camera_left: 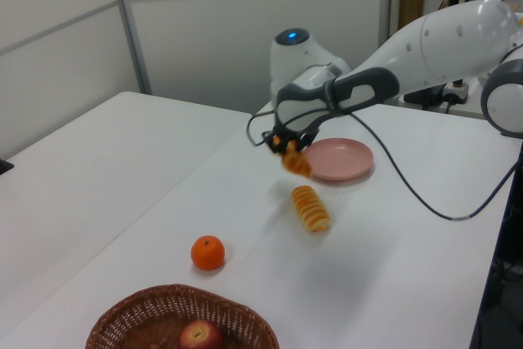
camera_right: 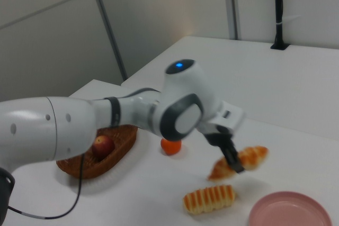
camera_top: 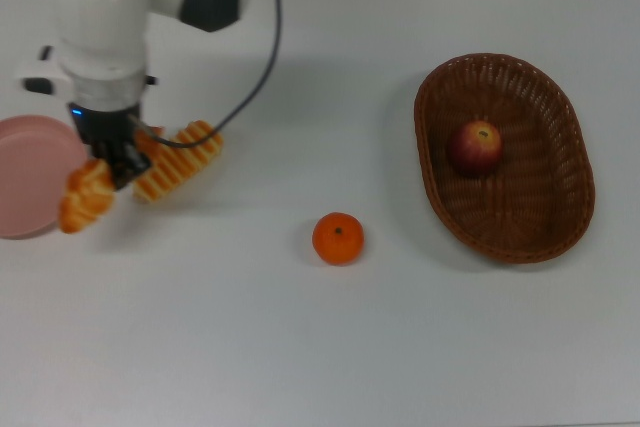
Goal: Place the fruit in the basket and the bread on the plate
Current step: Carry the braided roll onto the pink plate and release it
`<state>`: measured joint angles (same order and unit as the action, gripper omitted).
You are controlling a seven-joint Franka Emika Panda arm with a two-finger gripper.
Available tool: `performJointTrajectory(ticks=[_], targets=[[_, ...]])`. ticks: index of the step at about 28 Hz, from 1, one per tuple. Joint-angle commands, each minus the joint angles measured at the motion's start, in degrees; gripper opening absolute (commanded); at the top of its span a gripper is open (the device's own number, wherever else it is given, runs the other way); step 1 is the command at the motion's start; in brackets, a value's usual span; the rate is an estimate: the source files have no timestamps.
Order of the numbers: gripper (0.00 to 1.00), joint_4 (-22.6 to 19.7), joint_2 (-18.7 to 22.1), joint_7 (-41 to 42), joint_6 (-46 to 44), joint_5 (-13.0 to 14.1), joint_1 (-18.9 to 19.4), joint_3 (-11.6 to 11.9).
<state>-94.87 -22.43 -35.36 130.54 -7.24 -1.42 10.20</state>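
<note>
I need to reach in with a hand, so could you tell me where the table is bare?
Bare: the near strip below the tangerine, and the gap between it and the basket. Crowded: the top view's left, where the tool holds the loaf over the plate rim, beside the roll.

a lab or office-like room: bare white desk (camera_left: 98,169), grey partition wall panels (camera_left: 245,30), a robot arm (camera_left: 425,38) and trailing black cable (camera_left: 409,194).
</note>
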Motion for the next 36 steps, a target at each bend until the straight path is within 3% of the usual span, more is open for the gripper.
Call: performJointTrajectory(ticks=[1, 5, 11, 12, 13, 14, 15, 36], targets=[[0.00, 0.3, -1.2, 5.8, -0.8, 1.4, -5.1, 0.4], [0.00, 0.4, -4.3, 9.5, -0.1, 1.4, -9.4, 0.4], [0.00, 0.6, -7.4, 10.5, 5.6, 1.4, -12.4, 0.4], [0.17, 0.6, -7.4, 10.5, 5.9, 1.4, -12.8, 0.4], [0.45, 0.6, -7.4, 10.5, 6.0, 1.4, -13.3, 0.3], [0.90, 0.6, -7.4, 10.5, 6.0, 1.4, -13.5, 0.3], [1.00, 0.6, -7.4, 10.3, 6.1, 1.4, -13.5, 0.3], [1.00, 0.6, -6.0, 15.3, 5.8, 0.1, -13.2, 0.3]])
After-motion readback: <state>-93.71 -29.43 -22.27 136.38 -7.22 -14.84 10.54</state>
